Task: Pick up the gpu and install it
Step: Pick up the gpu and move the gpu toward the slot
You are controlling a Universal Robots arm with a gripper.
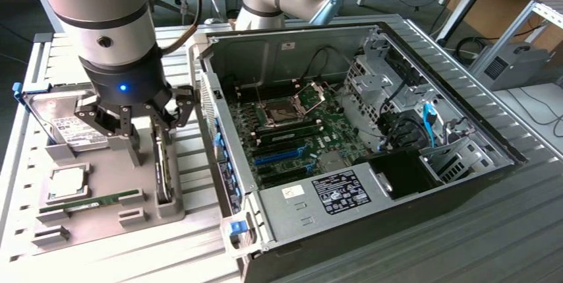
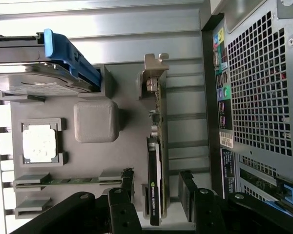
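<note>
Gpu, upright on its long edge in a slot of the grey holder tray, silvery bracket at the end away from the gripper. Sits at the exterior view's left, just beside the open computer case. Gripper low over the card's other end, jaws apart, one of the fingers on each side of the board; touching it or not, impossible to tell, probably not.

On the same tray, well apart from the card: hard drive in a blue caddy, processor, memory stick.

For a sound grasp, judging from this stance:
- Centre the card between the pads for contact on both flat faces at once.
- Close on the dark shrouded body rather than on the bare board edge or the bracket.
- Keep the wrist square to the slot, against tipping the card or jamming it on the slot walls.
- Squeeze firmly but without bending the board.

Probably slick-faced and prone to swinging if pinched near one end, so worth a level, steady hold.
</note>
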